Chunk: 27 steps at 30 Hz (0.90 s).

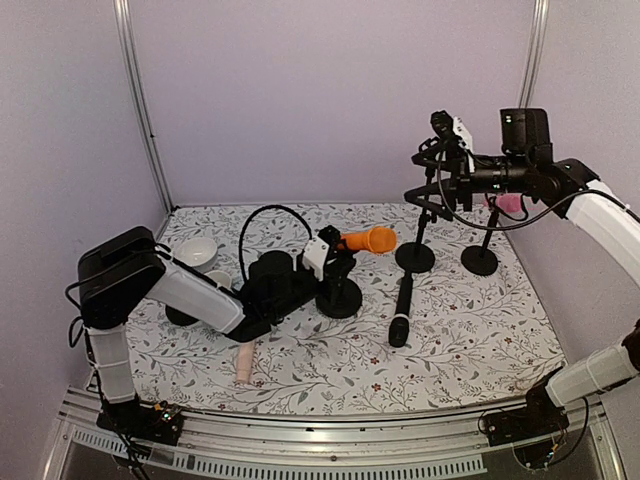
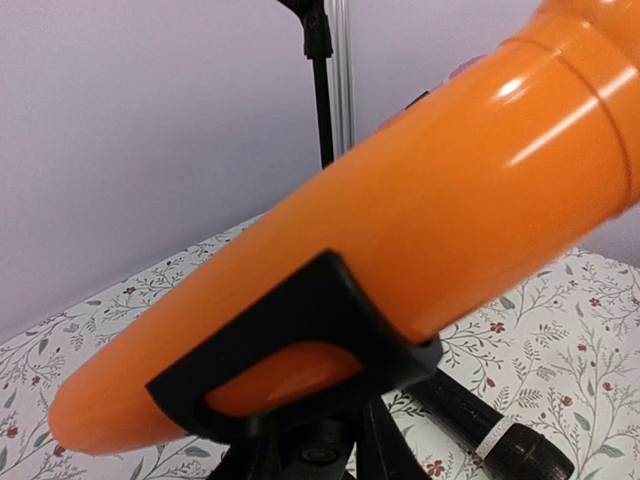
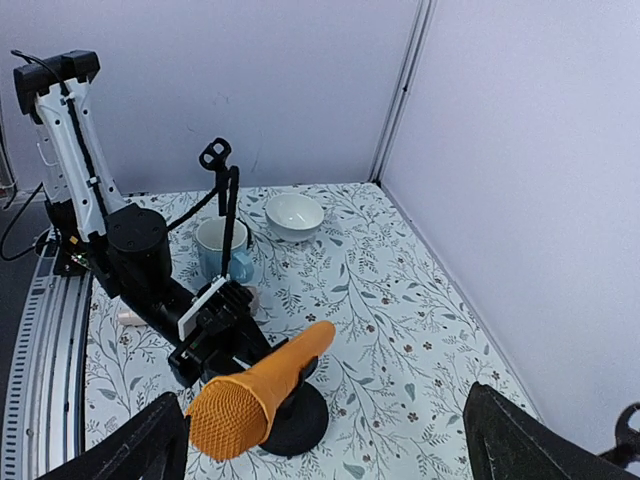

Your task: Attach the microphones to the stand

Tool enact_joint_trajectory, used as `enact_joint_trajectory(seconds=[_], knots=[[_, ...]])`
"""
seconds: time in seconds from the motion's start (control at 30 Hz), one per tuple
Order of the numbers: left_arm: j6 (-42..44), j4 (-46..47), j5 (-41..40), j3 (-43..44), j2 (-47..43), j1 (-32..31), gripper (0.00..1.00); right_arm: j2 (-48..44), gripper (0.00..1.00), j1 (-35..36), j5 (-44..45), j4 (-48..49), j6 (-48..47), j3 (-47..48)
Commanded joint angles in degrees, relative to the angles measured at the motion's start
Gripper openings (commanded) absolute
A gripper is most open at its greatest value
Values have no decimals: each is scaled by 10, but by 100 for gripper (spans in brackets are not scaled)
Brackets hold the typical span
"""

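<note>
A: Where do we find the orange mic?
B: Tilted in the clip of the short stand, mid-table.
A: And the others?
B: The black mic lies flat just right of it, the beige mic lies near the front edge, and the pink mic is up by the tall stands.
A: The tools?
B: The left tool is pressed together at the orange mic's tail; we cannot tell whether it pinches anything. The right tool is spread wide.

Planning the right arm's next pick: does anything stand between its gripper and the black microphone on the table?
Possibly the tall stand: its pole rises under the right gripper, its base beside the black microphone. Nothing else visible.
</note>
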Motion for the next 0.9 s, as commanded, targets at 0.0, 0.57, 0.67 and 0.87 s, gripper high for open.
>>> enact_joint_trajectory(seconds=[0.0, 0.57, 0.67, 0.87], knots=[[22, 71, 92, 71, 29, 50, 0, -59, 97, -64, -103, -21, 11, -110], [-30, -29, 221, 345, 194, 133, 0, -98, 90, -132, -147, 91, -22, -339], [-44, -31, 215, 366, 212, 138, 0, -100, 89, -132, -140, 95, -22, -346], [-56, -43, 197, 395, 234, 145, 0, -101, 88, -132, -136, 103, -19, -354]])
